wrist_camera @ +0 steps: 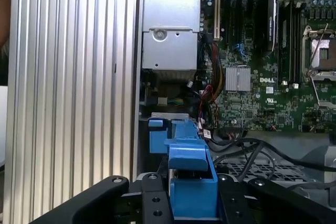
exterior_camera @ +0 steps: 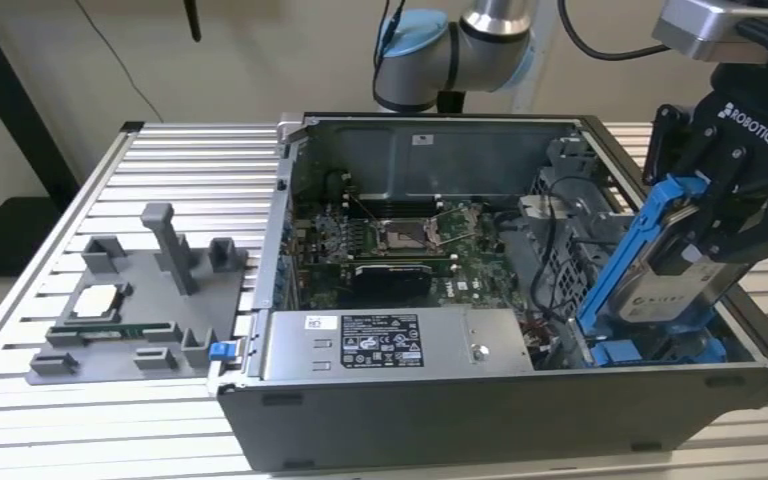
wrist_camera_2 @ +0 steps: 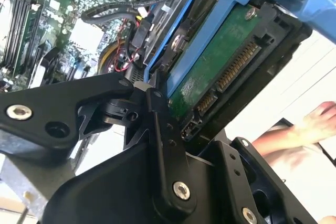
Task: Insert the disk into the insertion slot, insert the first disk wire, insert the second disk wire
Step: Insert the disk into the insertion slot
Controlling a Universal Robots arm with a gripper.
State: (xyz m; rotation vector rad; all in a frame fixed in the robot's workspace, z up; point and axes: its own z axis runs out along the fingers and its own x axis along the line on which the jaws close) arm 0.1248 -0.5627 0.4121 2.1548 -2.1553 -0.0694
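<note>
My gripper (exterior_camera: 707,232) is shut on the disk (exterior_camera: 672,280), a silver-grey drive clipped in a bright blue carrier frame (exterior_camera: 635,245). The disk hangs steeply tilted over the end of the open computer case at the exterior view's right. Its lower end sits just above the insertion slot (exterior_camera: 664,350), a grey metal cage with blue tabs. In the second wrist view the disk's green circuit board (wrist_camera_2: 220,72) and connector face the camera, clamped by a black finger (wrist_camera_2: 160,129). The first wrist view has the blue carrier (wrist_camera: 189,174) between the fingers. Loose black wires (exterior_camera: 551,265) lie beside the slot.
The grey power-supply box (exterior_camera: 391,345) fills the case's near side, with the motherboard (exterior_camera: 398,240) behind it. A grey fixture tray (exterior_camera: 144,300) with small parts rests on the slatted table (exterior_camera: 37,330) at the exterior view's left. A person's hand (wrist_camera_2: 315,127) is beyond the disk.
</note>
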